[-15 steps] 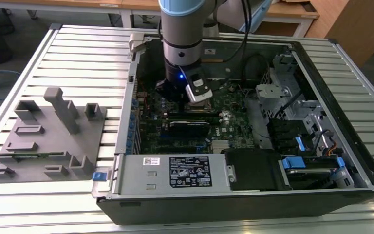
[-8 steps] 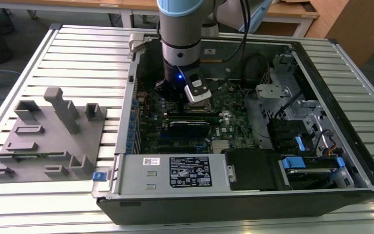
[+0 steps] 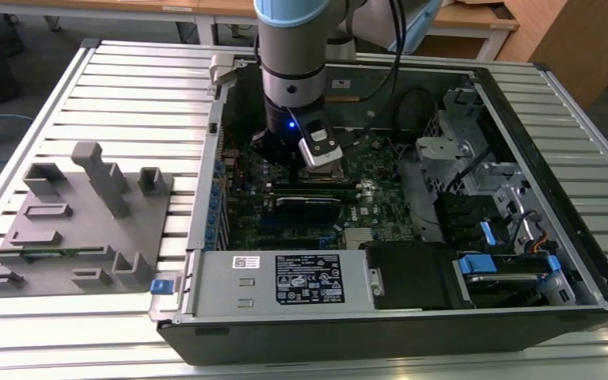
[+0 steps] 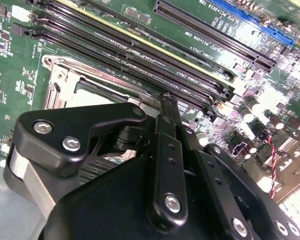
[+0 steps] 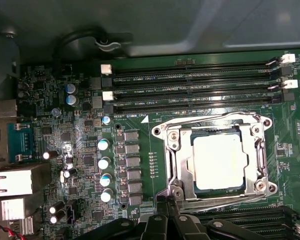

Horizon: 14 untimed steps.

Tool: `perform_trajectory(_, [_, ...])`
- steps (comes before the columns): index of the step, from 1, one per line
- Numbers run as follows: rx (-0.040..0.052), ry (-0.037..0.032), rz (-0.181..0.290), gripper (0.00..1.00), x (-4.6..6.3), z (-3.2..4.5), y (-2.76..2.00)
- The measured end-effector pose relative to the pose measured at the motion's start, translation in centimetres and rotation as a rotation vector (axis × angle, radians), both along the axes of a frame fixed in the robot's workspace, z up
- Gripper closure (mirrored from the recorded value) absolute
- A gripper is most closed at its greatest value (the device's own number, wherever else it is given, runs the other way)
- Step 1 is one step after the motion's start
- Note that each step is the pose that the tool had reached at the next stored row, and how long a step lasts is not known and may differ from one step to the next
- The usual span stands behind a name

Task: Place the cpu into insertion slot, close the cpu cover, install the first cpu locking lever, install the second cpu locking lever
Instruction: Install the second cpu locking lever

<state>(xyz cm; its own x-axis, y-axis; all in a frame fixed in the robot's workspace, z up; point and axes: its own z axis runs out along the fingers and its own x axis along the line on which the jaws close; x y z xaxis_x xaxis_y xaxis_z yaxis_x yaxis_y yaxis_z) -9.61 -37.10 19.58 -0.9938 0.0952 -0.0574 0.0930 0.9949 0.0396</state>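
Inside the open computer case (image 3: 389, 317), lying on a slatted metal surface (image 3: 124, 87), the arm (image 3: 291, 55) reaches straight down over the green motherboard (image 3: 389, 186). Exterior view: gripper (image 3: 302, 162) low over the board, just above the socket area, which the arm and its wrist camera largely hide. A grey parts holder (image 3: 77, 229) sits on the surface at the exterior view's left, well apart from the case.

First wrist view fills the gap: the cpu (image 5: 217, 161) lies flat in the insertion slot (image 5: 196, 141), silvery top showing through the square opening of the cpu cover (image 5: 215, 160), which lies down over it. Long black memory slots (image 5: 190, 85) run beside the socket; a row of capacitors (image 5: 105, 170) stands on its other side. Gripper (image 5: 166, 207) tips sit right at the socket frame's edge.

Second wrist view: black gripper (image 4: 168, 102) linkage in front, fingers drawn together to a narrow point, nothing seen between them, tip at the frame's rim. Socket frame (image 4: 65, 80) partly hidden behind it.
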Motion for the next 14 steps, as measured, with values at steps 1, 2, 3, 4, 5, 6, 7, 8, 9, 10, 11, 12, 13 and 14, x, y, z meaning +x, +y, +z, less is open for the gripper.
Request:
perform_trajectory(1, [-0.0001,0.0000,0.000,0.89,-0.04,0.00,0.00])
perform_trajectory(2, [-0.0002,0.0000,0.000,0.89,-0.07,0.00,0.00])
perform_trajectory(3, [-0.0003,-0.0005,0.000,0.89,-0.09,-0.01,-0.01])
perform_trajectory(4, [-0.0004,-0.0011,0.000,0.89,-0.10,-0.01,-0.01])
perform_trajectory(5, [-0.0004,-0.0017,0.000,0.89,-0.11,-0.01,-0.01])
perform_trajectory(6, [0.0000,-0.0027,0.000,0.89,-0.12,-0.01,-0.01])
perform_trajectory(7, [0.0007,-0.0039,0.000,0.89,-0.12,-0.01,-0.01])
perform_trajectory(8, [0.0026,-0.0060,0.000,0.89,-0.11,-0.04,0.01])
perform_trajectory(9, [0.0046,-0.0080,0.000,0.89,-0.11,-0.12,0.03])
perform_trajectory(10, [0.0044,-0.0088,0.000,0.89,-0.12,-0.10,0.02])
perform_trajectory(11, [0.0043,-0.0095,0.000,0.89,-0.12,-0.07,0.01])
perform_trajectory(12, [0.0038,-0.0095,0.000,0.89,-0.12,-0.04,0.00])
perform_trajectory(13, [0.0038,-0.0096,0.000,0.89,-0.12,-0.04,0.00])
perform_trajectory(14, [0.0038,-0.0096,0.000,0.89,-0.12,-0.04,0.00])
